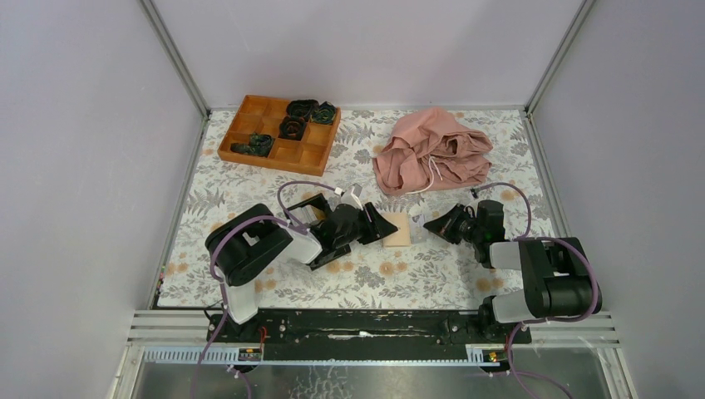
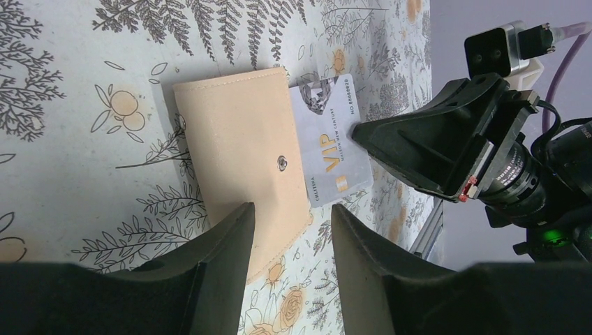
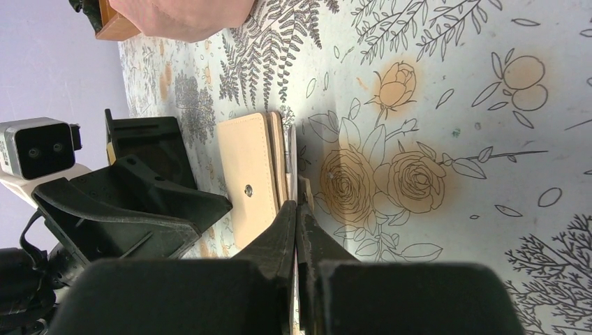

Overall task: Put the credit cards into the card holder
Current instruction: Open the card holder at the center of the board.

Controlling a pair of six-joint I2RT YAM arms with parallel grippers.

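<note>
Left hand (image 2: 292, 213), fingers apart, over card holder (image 2: 237, 146) corner. Right hand (image 2: 357, 132), closed, tip against credit card (image 2: 334, 143) edge. Risk: holder looks unpinned; a push may slide both.

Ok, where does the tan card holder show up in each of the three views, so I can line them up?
Top external: the card holder lies flat just below the middle of the picture.
Left wrist: it fills the centre, long side running slantwise top to bottom.
Right wrist: left of centre, seen at a low angle.
Shared landmark: the metal snap on its face shows in both wrist views; it is too small to tell from above.
</note>
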